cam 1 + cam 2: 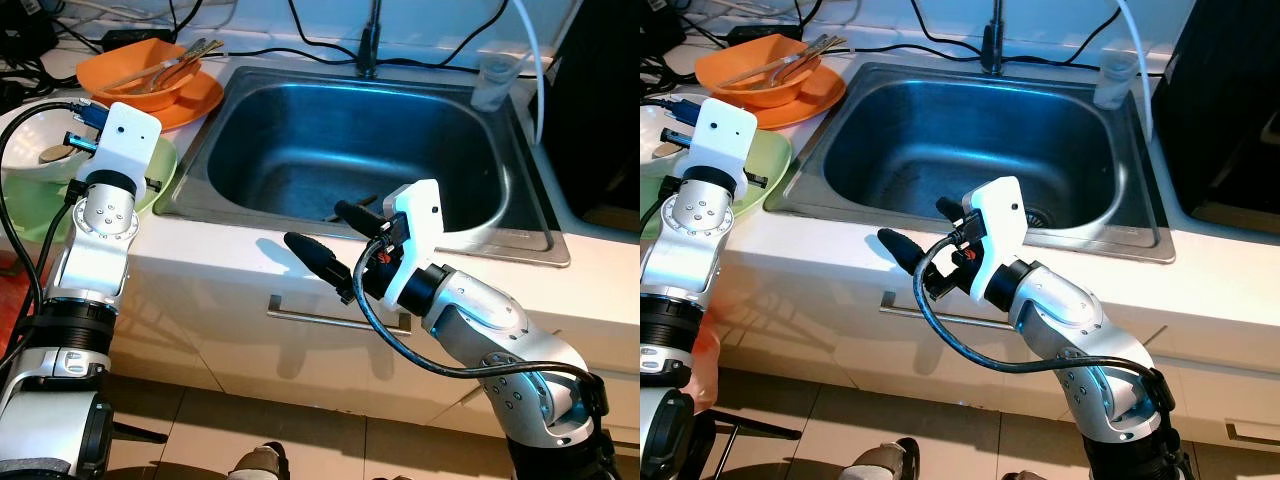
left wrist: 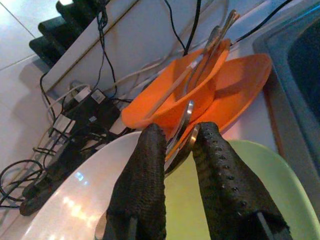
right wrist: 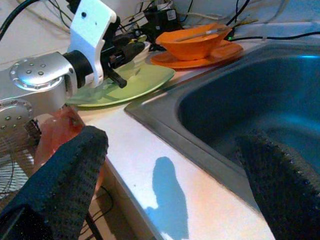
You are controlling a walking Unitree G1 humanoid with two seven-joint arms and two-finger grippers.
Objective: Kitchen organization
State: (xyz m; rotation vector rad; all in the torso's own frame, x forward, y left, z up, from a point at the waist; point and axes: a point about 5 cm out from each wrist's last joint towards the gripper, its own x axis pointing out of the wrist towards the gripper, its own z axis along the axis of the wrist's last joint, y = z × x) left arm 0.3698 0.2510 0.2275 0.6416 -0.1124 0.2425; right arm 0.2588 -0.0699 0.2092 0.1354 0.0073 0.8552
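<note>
No writing reads on anything here. My landmark is the steel sink [image 1: 350,150], smooth and deep, rounded at the corners. My right gripper [image 1: 330,240] hangs over its front rim, the knobbly black fingers [image 3: 65,185] spread wide apart, holding nothing. My left gripper [image 2: 175,150] is over the glossy green plate [image 1: 160,175] left of the sink, fingers pinched on the thin edge of a metal utensil [image 2: 182,127]. Behind the plate sits an orange bowl [image 1: 140,70] holding utensils, on an orange plate [image 1: 195,100]. A white dish [image 2: 75,195] lies beside the green plate. A clear cup [image 1: 495,80] stands at the sink's back right corner.
</note>
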